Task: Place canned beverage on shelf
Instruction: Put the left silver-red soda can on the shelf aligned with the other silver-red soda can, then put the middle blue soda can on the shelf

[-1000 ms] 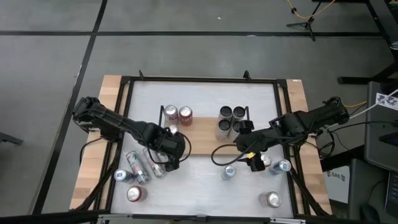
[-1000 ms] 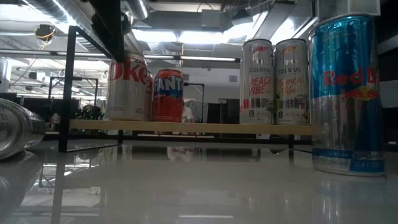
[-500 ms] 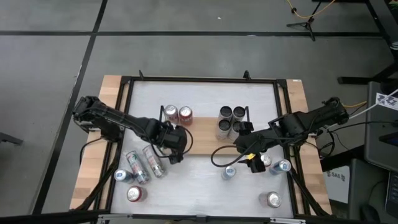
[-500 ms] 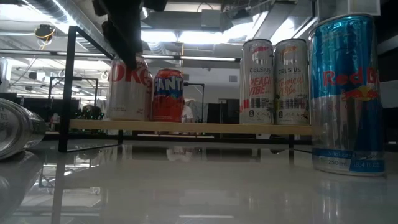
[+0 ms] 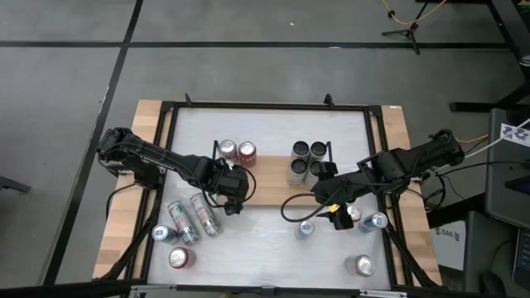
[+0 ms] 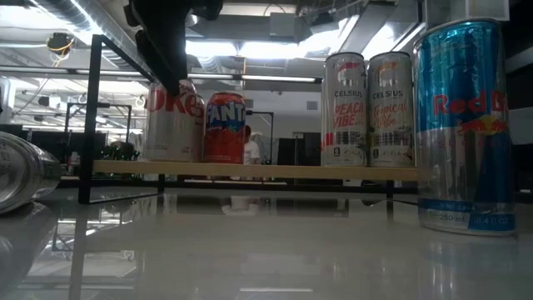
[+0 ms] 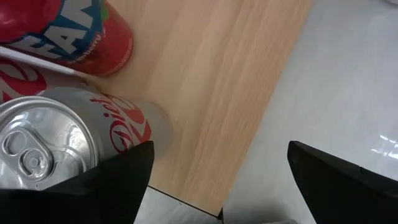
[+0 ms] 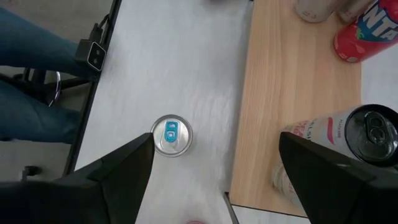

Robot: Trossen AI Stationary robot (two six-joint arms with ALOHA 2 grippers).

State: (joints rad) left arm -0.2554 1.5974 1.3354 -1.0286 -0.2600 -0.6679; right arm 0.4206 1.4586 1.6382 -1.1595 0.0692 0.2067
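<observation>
At the small light-brown wooden shelf (image 5: 269,178), its nine-o'clock end carries two silver Diet Coke cans (image 7: 74,134) and a red Fanta can (image 7: 65,31); four slim cans (image 5: 307,160) stand at three o'clock. The left gripper (image 5: 233,195) hangs spread and empty beside a Coke; swinging away, it might topple it. The right gripper (image 5: 334,204), also spread, waits. Eight cans remain off the shelf.

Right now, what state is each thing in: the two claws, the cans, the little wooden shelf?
Left gripper: open, empty, above shelf.
Right gripper: open, empty.
Shelf: holds seven upright cans.
Diet Coke cans: upright on shelf.
Fanta can: upright beside them.
Two cans: lying on table.
</observation>
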